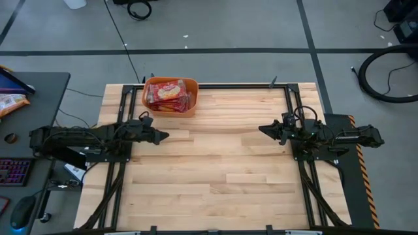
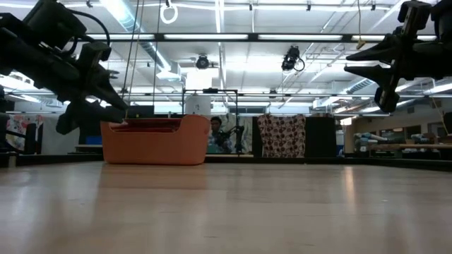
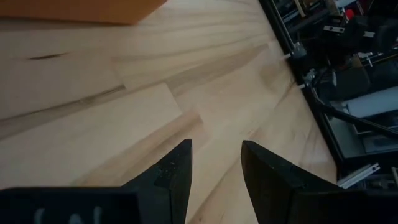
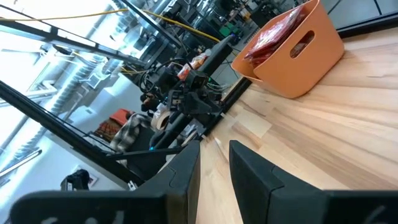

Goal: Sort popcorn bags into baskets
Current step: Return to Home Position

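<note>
An orange basket (image 1: 170, 96) stands near the table's far edge, left of the middle; it also shows in the low view (image 2: 155, 141) and the right wrist view (image 4: 292, 50). Red popcorn bags (image 1: 168, 94) lie piled inside it, and their red tops (image 4: 273, 34) rise above the rim. My left gripper (image 1: 164, 136) hovers at the table's left side, just near of the basket, open and holding nothing; its fingers (image 3: 214, 163) stand over bare wood. My right gripper (image 1: 262, 129) hovers at the table's right side, open, with nothing between its fingers (image 4: 214, 163).
The wooden tabletop (image 1: 222, 163) spreads between the two arms. A black frame (image 1: 235, 85) runs along the far edge. A side desk (image 1: 26, 104) with a snack bag (image 1: 10, 101) and a keyboard stands left of the table. A person (image 2: 217, 130) shows far behind the basket.
</note>
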You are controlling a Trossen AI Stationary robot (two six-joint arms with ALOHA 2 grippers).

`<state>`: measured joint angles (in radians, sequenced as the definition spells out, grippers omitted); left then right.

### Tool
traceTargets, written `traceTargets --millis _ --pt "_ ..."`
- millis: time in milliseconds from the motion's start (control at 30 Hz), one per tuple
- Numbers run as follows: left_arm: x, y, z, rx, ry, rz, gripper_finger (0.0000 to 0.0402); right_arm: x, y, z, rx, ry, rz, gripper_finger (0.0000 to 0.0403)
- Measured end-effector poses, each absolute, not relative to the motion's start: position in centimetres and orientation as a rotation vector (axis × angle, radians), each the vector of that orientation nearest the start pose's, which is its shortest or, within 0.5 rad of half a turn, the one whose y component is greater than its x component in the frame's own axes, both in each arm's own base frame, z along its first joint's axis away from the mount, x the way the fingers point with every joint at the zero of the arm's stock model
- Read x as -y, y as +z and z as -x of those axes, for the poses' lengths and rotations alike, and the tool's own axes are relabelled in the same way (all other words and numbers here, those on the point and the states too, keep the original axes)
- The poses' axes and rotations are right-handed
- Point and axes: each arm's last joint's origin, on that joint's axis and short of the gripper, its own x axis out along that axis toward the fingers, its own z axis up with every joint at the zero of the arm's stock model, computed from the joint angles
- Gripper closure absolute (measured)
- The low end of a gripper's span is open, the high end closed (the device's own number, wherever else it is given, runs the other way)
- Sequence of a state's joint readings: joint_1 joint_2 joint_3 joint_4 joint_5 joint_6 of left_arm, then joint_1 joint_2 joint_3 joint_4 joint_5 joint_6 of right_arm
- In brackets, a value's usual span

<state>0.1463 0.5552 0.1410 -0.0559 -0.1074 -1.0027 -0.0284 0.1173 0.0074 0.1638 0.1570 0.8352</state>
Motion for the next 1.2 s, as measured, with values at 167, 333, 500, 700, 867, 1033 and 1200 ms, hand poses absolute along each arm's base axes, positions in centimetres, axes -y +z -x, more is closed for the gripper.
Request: traceTargets --millis 167,333,500,700,867,1033,1200 --pt "-2.2 15.5 -12.8 -0.306 0.464 0.986 0.0260 0.7 17.2 -10.4 0.128 -0.152 -0.836 0.0312" --pt "-2.2 15.5 -12.8 -0.306 0.464 0.986 0.0260 0.7 17.3 -10.4 0.128 -0.151 -0.836 0.0311" --pt "-2.2 15.6 -12.8 -0.301 0.461 0.986 0.0260 0.7 17.4 -10.3 0.143 -0.144 -0.837 0.0313" --pt "-2.1 16.6 -12.2 -0.212 0.414 0.989 0.0260 0.7 18.1 -9.6 0.227 -0.103 -0.841 0.0313" --pt "-2.1 17.4 -11.7 -0.139 0.377 0.992 0.0260 0.7 18.8 -9.4 0.298 -0.070 -0.843 0.0313" --pt "-2.0 17.4 -11.3 -0.093 0.352 0.994 0.0260 0.7 18.9 -9.4 0.310 -0.053 -0.843 0.0313" --pt "-1.9 15.2 -10.9 -0.082 0.344 0.998 0.0260 0.7 18.9 -9.4 0.305 -0.049 -0.842 0.0313"
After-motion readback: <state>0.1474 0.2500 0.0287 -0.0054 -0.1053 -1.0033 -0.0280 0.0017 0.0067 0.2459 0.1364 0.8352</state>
